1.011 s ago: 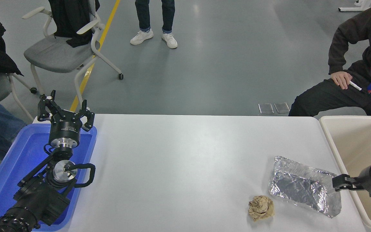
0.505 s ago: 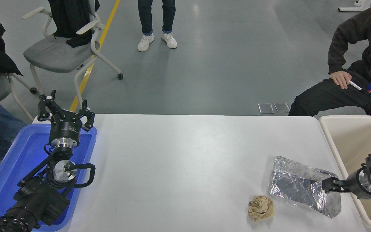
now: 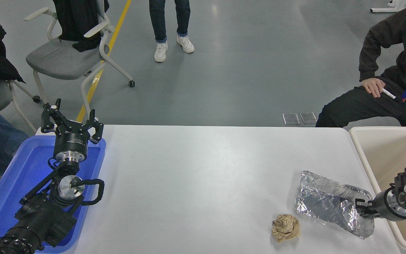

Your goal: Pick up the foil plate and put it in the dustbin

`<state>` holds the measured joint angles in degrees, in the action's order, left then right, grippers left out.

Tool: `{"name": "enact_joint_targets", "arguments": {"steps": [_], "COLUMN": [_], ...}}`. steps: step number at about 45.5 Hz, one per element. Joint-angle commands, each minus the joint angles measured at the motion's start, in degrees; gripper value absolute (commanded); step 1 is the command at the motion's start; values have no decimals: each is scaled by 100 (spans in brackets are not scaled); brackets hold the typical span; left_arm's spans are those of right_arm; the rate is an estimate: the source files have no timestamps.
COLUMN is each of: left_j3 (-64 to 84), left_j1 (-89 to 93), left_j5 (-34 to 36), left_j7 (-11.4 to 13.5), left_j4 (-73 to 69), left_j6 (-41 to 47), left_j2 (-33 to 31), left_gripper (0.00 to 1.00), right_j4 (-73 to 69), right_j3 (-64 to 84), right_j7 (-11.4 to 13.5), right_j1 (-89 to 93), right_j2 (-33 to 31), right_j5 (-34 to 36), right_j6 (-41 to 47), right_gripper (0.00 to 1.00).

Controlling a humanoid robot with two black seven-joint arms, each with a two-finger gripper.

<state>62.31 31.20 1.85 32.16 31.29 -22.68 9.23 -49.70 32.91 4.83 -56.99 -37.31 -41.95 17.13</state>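
No brand, label or other writing can be read on anything on the bench. The foil plate (image 3: 331,206) lies flat near the bench's right edge, toward the near right corner, with the brown paper ball (image 3: 286,228) just beside its near left side. The right gripper (image 3: 360,208) reaches in over the right edge and now sits at the plate's right rim, lower and further in than half a second ago; whether its fingers are pinching the foil or spread cannot be told. The dustbin (image 3: 364,157) stands just off the bench's right edge. The left gripper (image 3: 72,121), fingers spread, stays parked over the blue tray (image 3: 12,169) at the left edge, unchanged. A seated person (image 3: 389,88) remains behind the far right corner.
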Motion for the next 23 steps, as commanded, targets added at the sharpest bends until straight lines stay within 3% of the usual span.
{"name": "enact_joint_targets", "arguments": {"steps": [1, 8, 14, 23], "left_j3": [0, 0, 0, 0], "left_j1": [0, 0, 9, 9], "left_j5": [0, 0, 9, 9], "left_j7": [0, 0, 0, -8], "left_j4": [0, 0, 0, 8], "left_j6": [0, 0, 0, 0], "left_j2": [0, 0, 0, 0], "left_gripper": [99, 99, 99, 99], "right_j4": [-13, -136, -645, -1603], "right_j3": [-30, -30, 128, 1313], "right_j7": [-9, -9, -9, 0], "right_j1": [4, -241, -953, -2762], "right_j2": [31, -83, -566, -1076], "right_j5": [2, 73, 134, 196], "right_j6": [-25, -17, 54, 212], "right_gripper": [0, 0, 0, 0]}}
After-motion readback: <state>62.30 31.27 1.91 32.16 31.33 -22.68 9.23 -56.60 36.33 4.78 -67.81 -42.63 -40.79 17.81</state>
